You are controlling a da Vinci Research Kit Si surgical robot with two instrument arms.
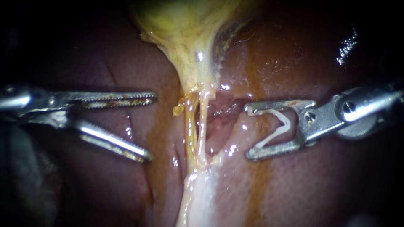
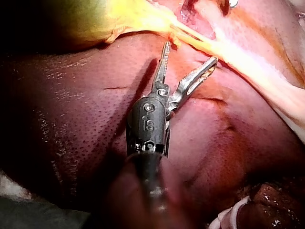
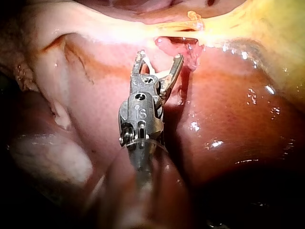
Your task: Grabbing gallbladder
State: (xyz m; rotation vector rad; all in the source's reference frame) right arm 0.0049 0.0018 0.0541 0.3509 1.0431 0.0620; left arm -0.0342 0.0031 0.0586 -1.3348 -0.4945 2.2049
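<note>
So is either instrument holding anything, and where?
Left instrument: nothing, jaws open. Right instrument: a white clip, its leg ends seated against both jaws. Gallbladder not held.

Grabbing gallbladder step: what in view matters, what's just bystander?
In the job:
gallbladder
left instrument, jaws open, probably the grabber

Bystanders:
right instrument, jaws holding a clip
tubes below the gallbladder
liver

Glossy reddish-brown liver (image 1: 320, 189), two thin pale tubes (image 1: 191, 130) side by side, perhaps touching, white clip (image 1: 287, 124) nearby
</note>
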